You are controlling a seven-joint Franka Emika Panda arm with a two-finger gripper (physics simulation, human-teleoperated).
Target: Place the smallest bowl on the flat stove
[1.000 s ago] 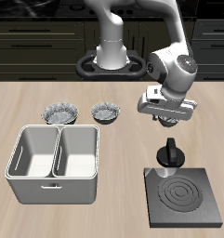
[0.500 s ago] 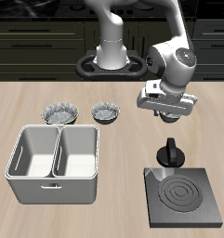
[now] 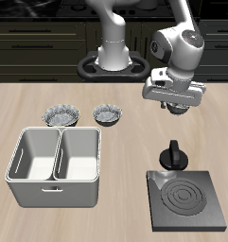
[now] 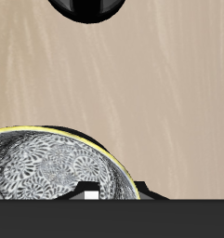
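My gripper (image 3: pixel 177 106) hangs in the air above the table, farther back than the flat stove (image 3: pixel 188 201). It is shut on the rim of the smallest bowl (image 4: pixel 48 167), a grey-white speckled bowl. In the wrist view the bowl fills the space right at the gripper (image 4: pixel 88 192). In the exterior view the gripper hides nearly all of the bowl. The stove is a dark grey square plate with pale rings and a black knob (image 3: pixel 173 156). It lies near the table's front edge with nothing on it. The knob also shows in the wrist view (image 4: pixel 85 7).
Two wider grey speckled bowls (image 3: pixel 59 115) (image 3: pixel 108 115) sit side by side on the table, behind the white two-compartment bin (image 3: pixel 54 166). The robot's base (image 3: pixel 114 59) stands at the back.
The gripper has risen and moved a little toward the table's back, carrying the bowl with it. The other bowls, the bin and the stove have not moved.
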